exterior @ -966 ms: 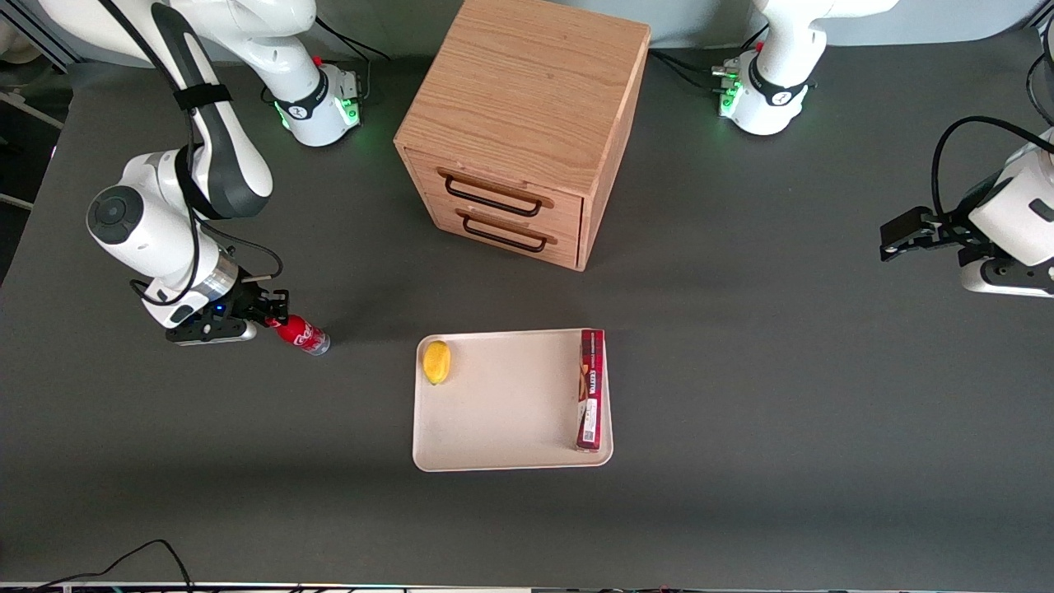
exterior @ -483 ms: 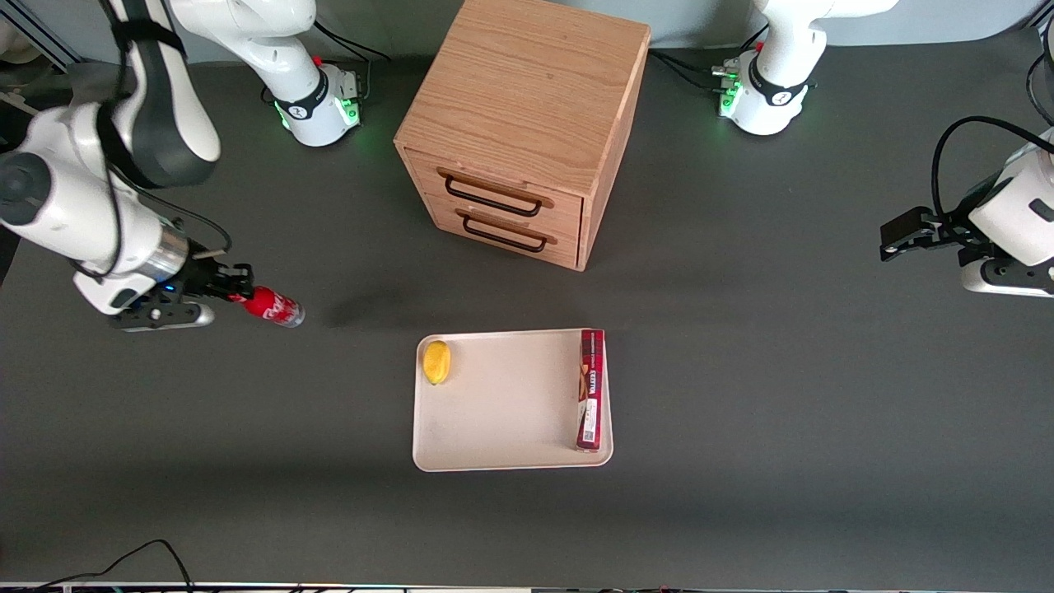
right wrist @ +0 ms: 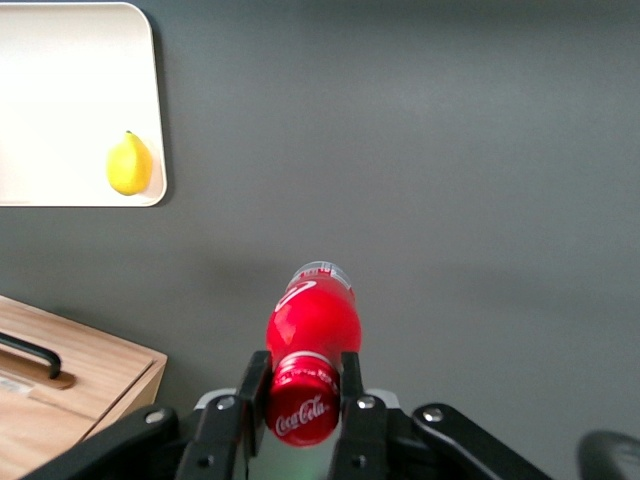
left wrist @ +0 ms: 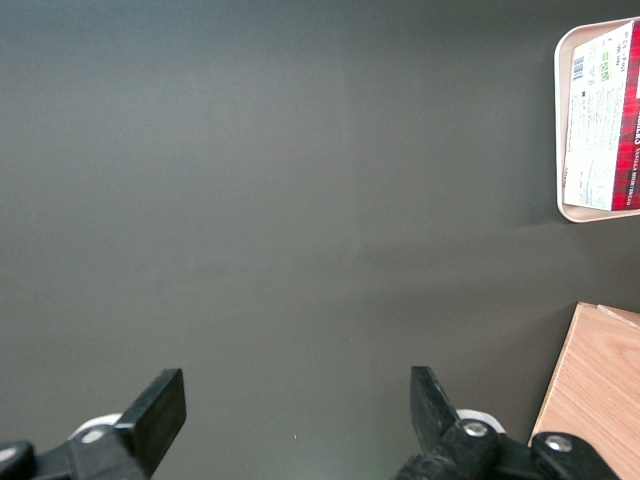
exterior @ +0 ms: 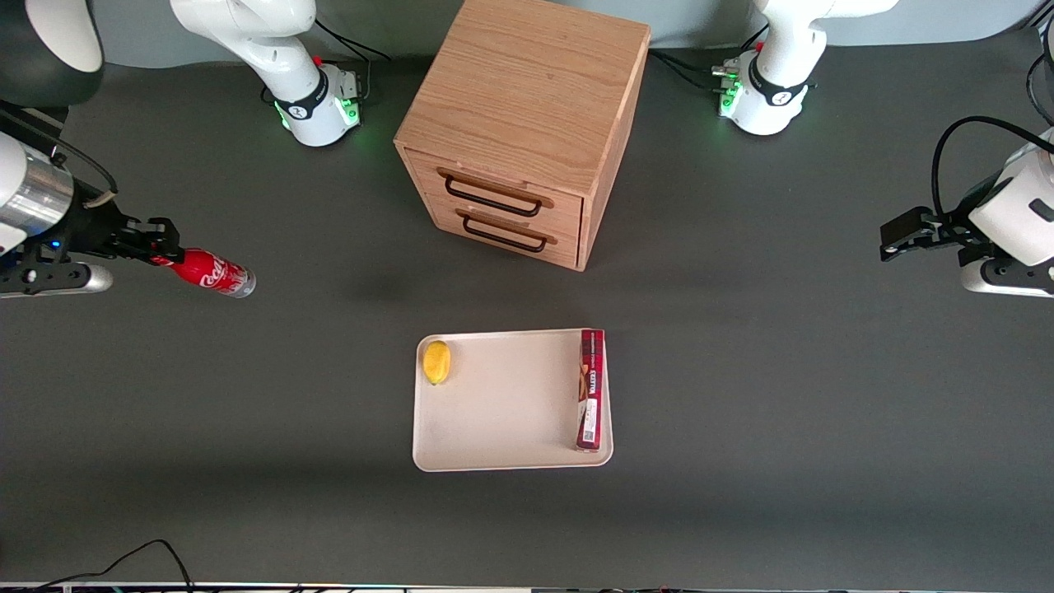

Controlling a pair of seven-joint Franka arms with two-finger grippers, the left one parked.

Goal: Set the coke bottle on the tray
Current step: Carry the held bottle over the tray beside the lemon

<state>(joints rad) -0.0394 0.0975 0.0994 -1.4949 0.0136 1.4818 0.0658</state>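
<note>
- The gripper (right wrist: 300, 400), at the working arm's end of the table, clamps the coke bottle (exterior: 210, 273) by its cap (lifted, I judge).
- Carrying step: next it must travel to the tray (exterior: 502, 403), well apart.

The working arm has glossy white shells with a dark grey joint cover, a silver metal ring at the wrist and black cables running along it. A small blue light glows near the wrist. Its gripper (exterior: 169, 254) is black, with two flat black fingers (right wrist: 253, 388) fastened by round silver screws. The arm's base is white with a black band bearing a small mark, green lights and a red button.
</note>
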